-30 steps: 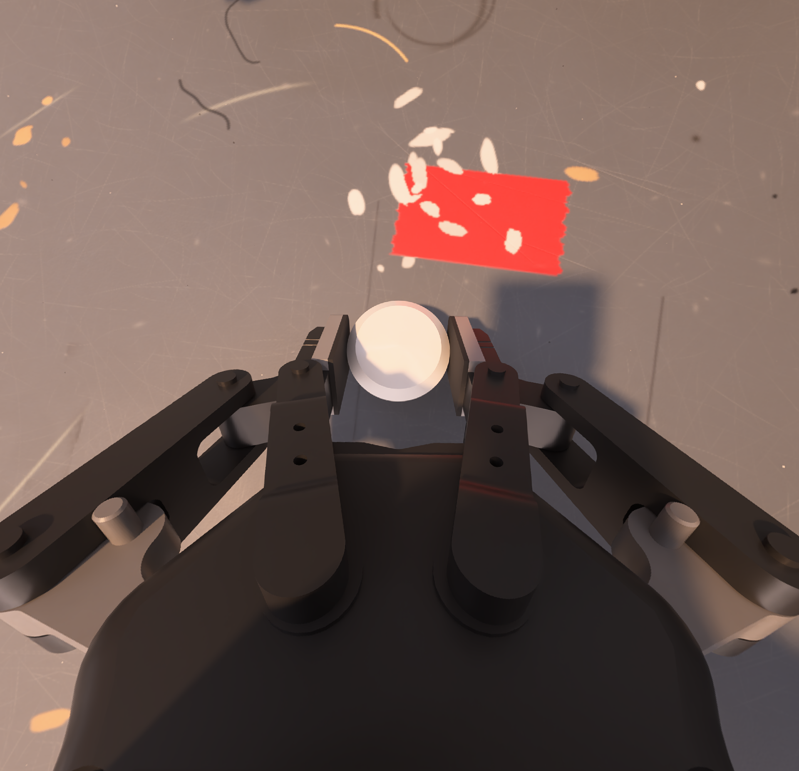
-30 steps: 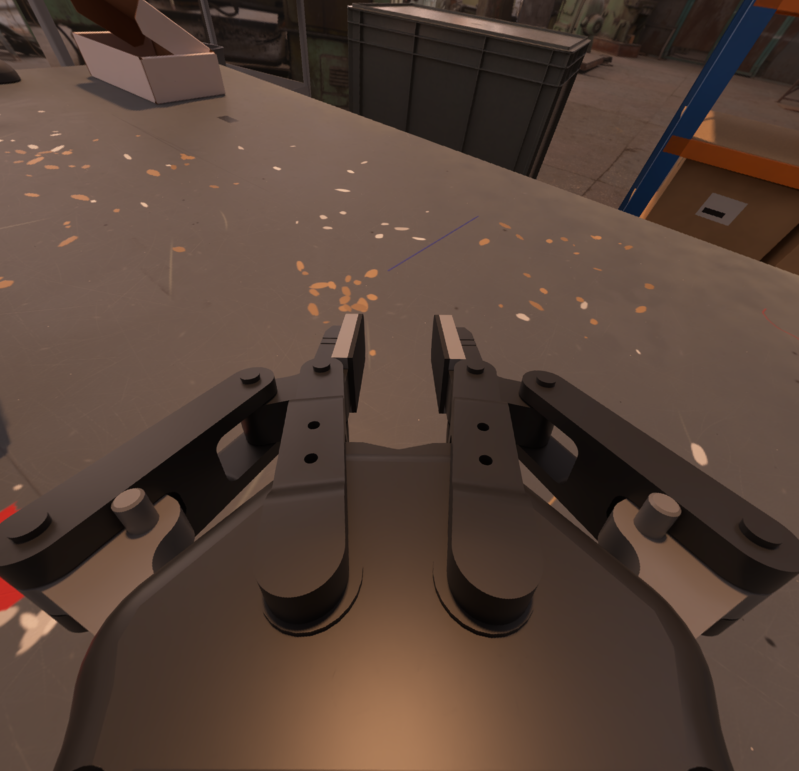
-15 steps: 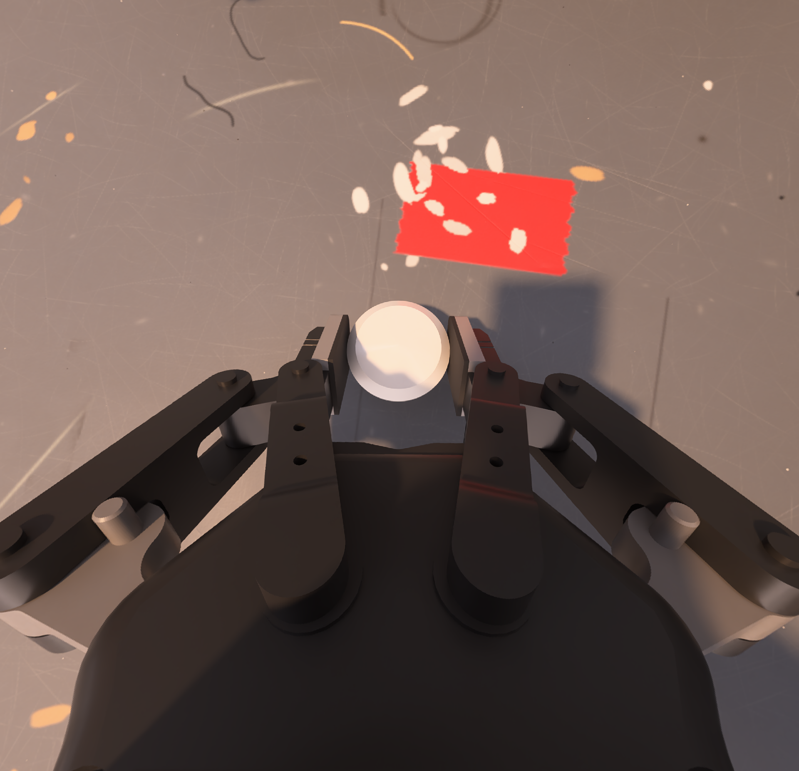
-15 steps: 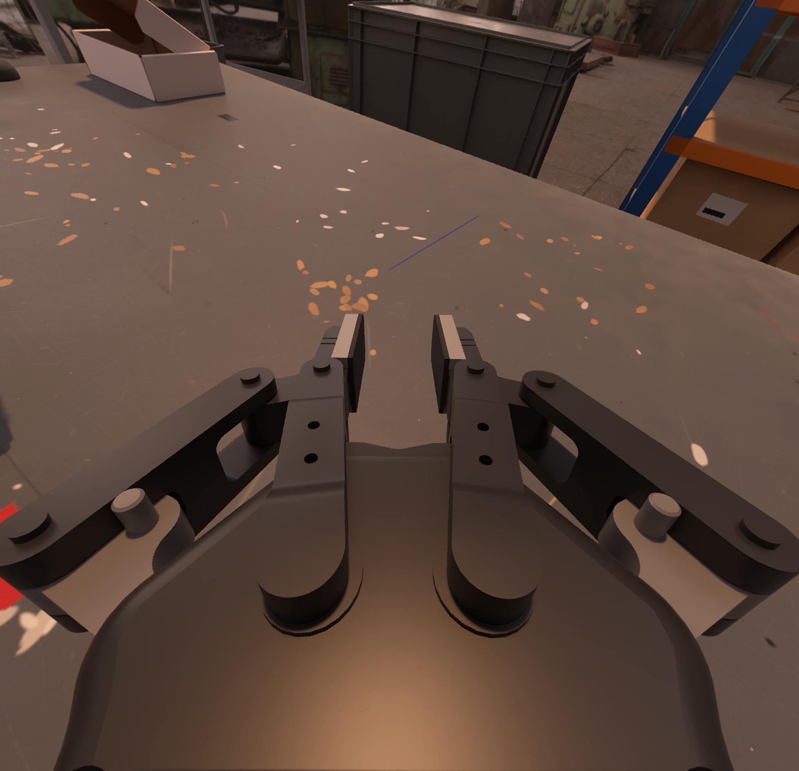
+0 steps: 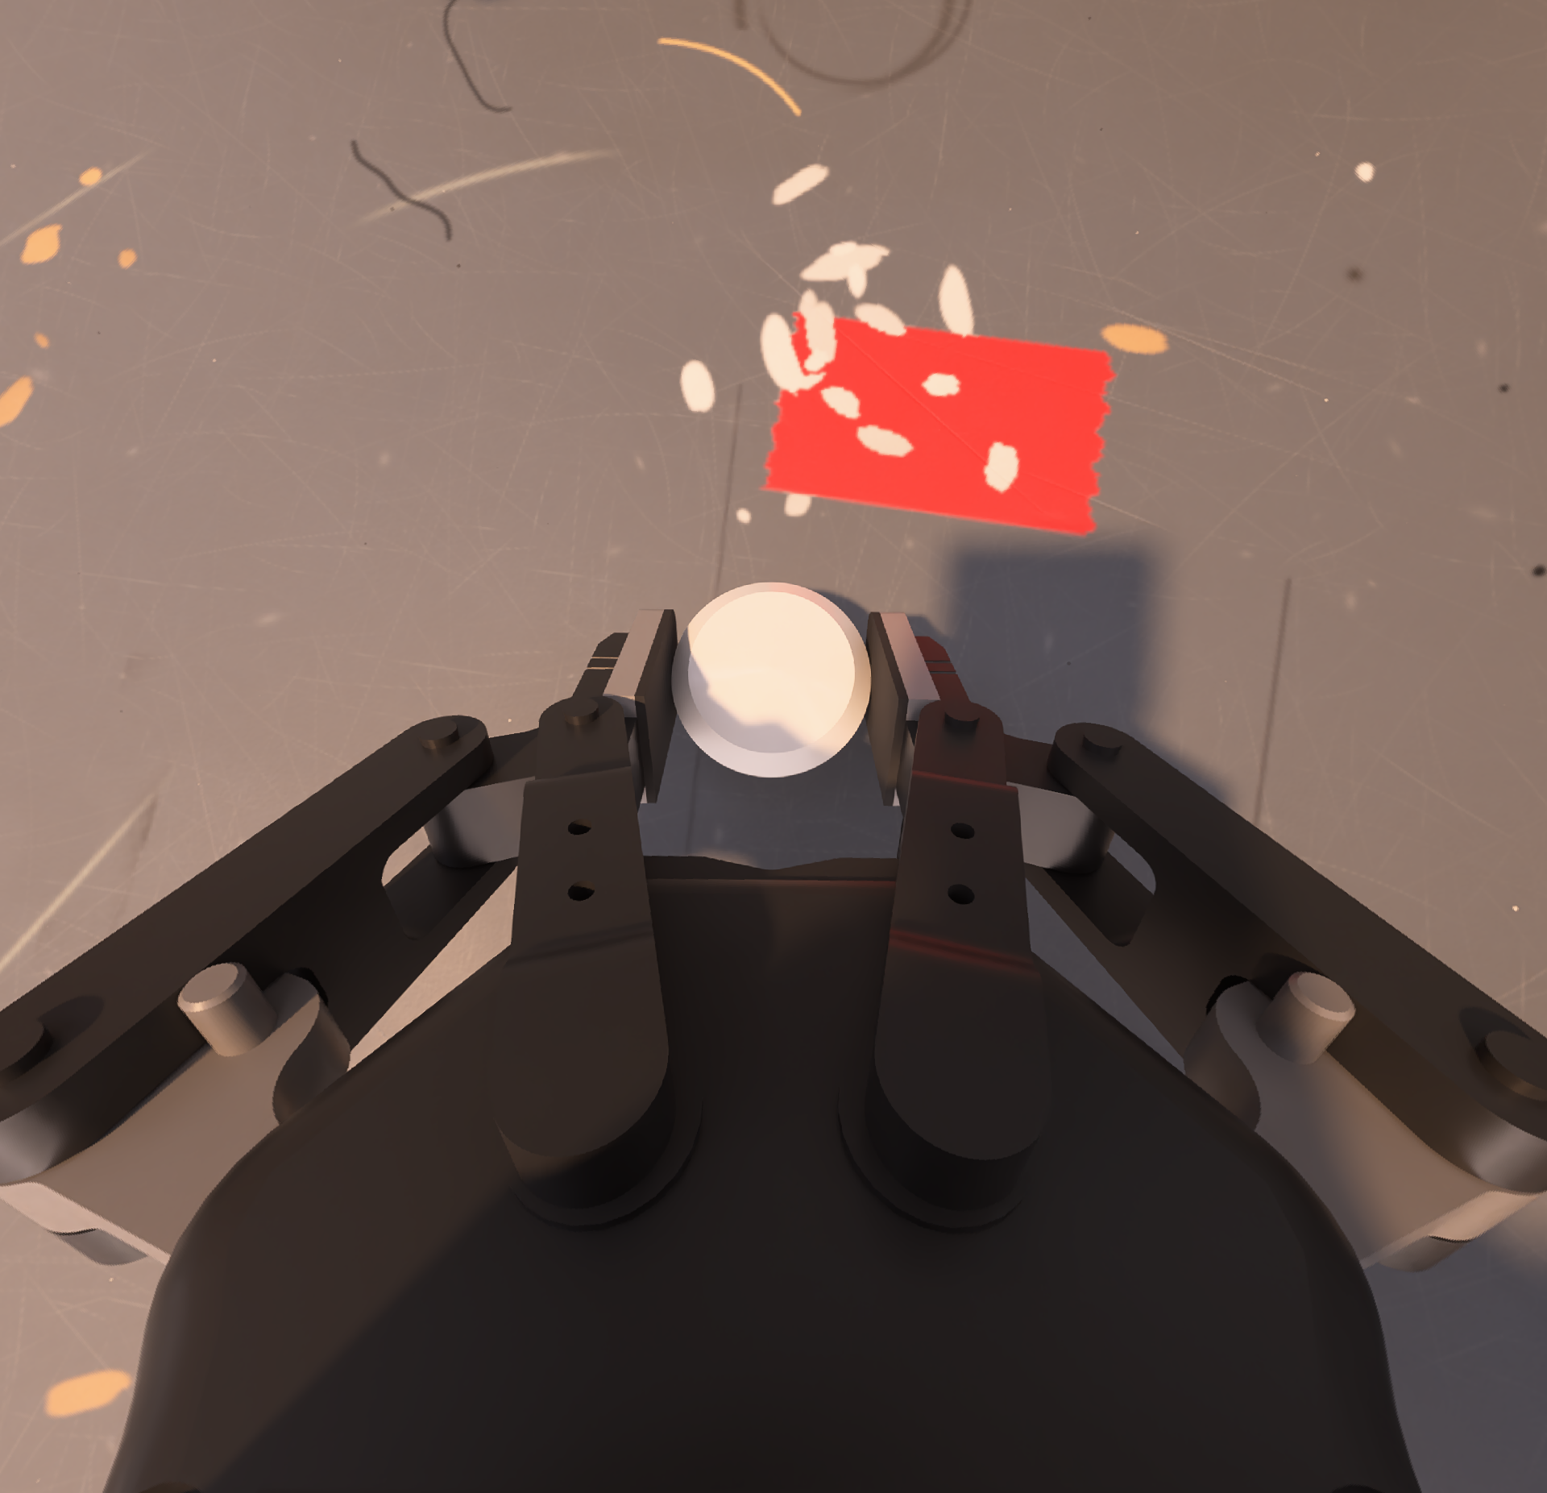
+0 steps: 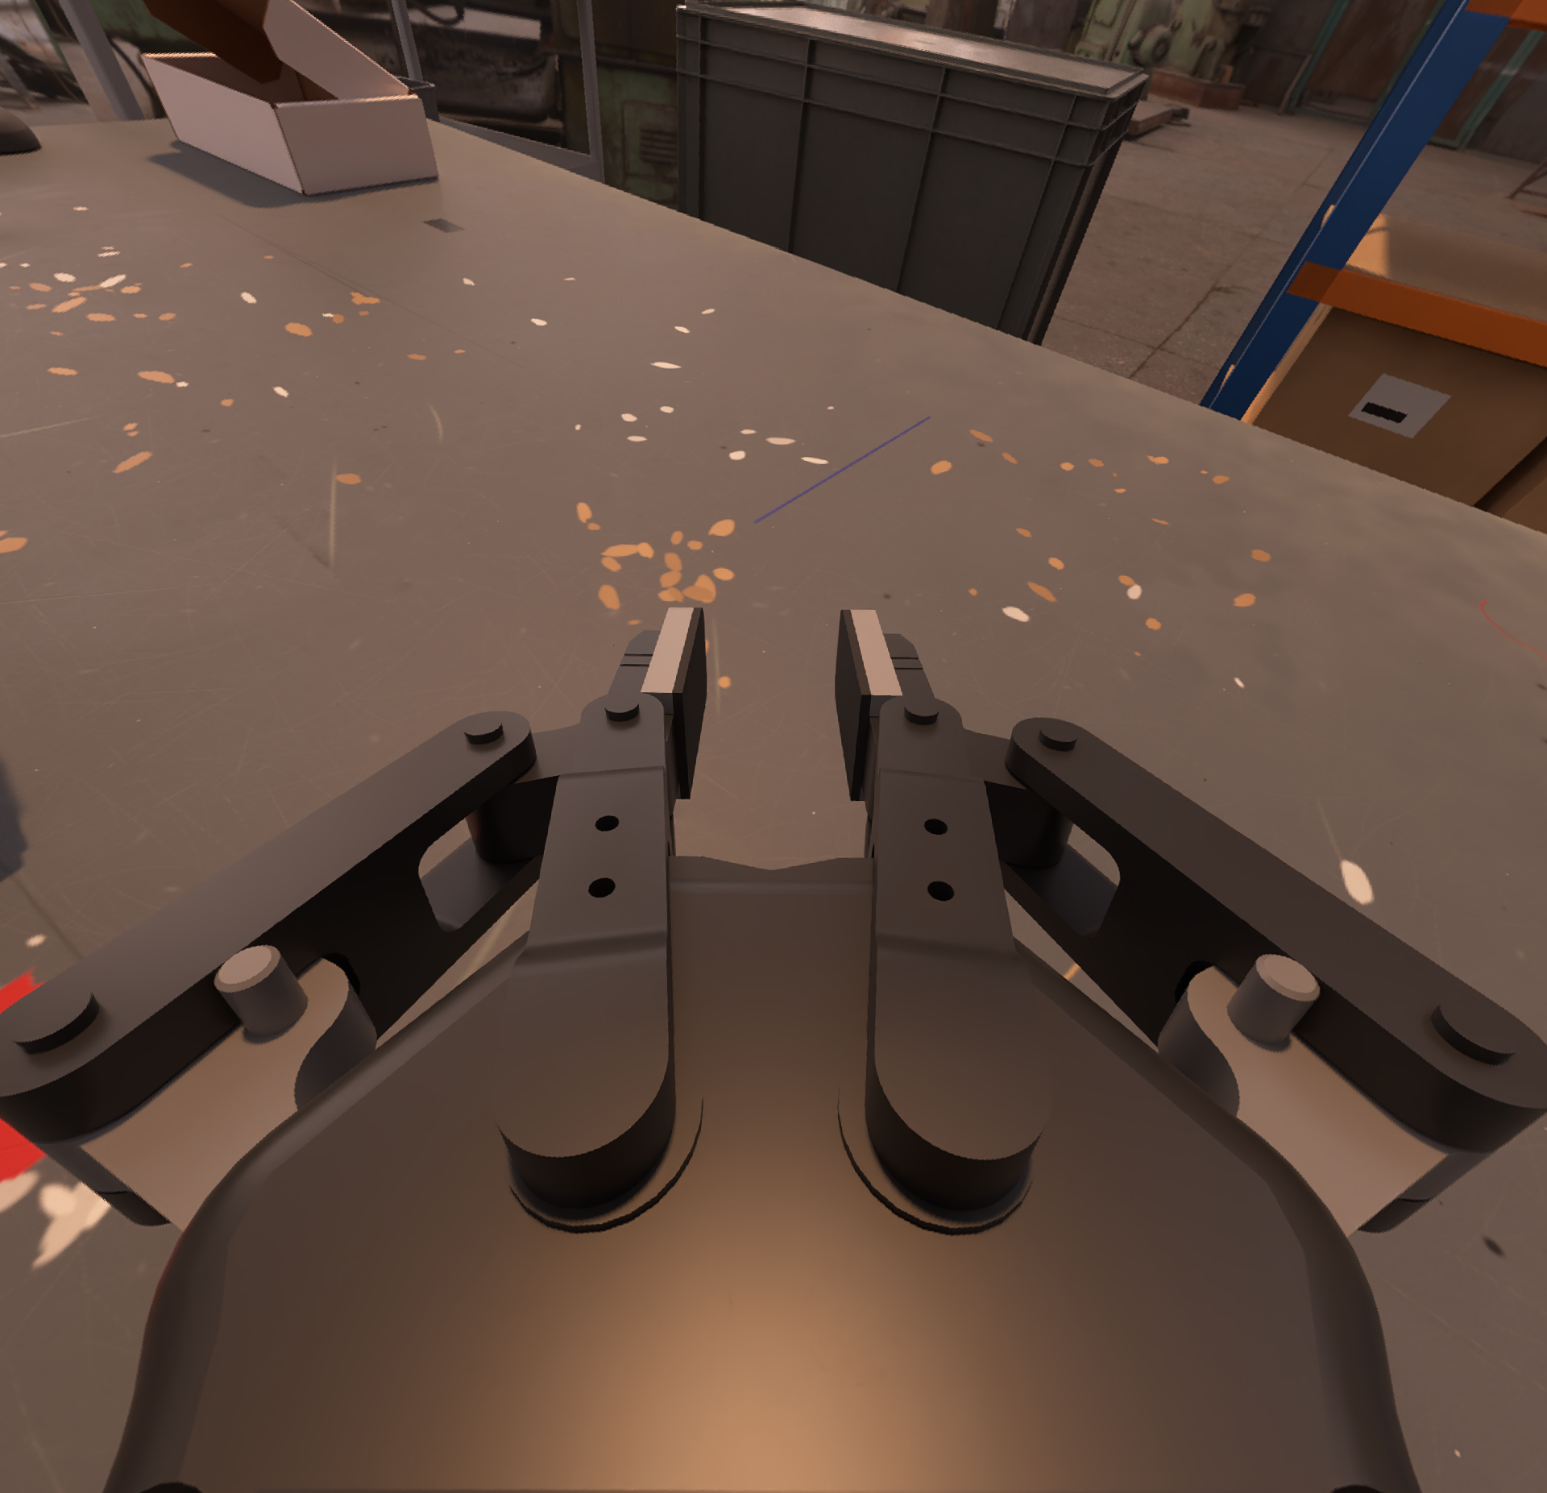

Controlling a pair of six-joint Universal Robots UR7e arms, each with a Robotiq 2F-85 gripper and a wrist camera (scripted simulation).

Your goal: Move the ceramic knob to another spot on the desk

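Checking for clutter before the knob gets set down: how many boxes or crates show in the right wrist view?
3: an open white cardboard box on the desk's far left, a dark grey crate beyond the desk's edge, a brown carton at right. Others may be hidden.

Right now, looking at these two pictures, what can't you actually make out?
- Left wrist view: the ceramic knob shows only its round top between the left gripper pads; its underside, and whether it rests on the desk, is hidden.
- Right wrist view: the red tape is cut off by the left edge and the right gripper linkage.
- Right wrist view: the open cardboard box interior is hidden by its wall.
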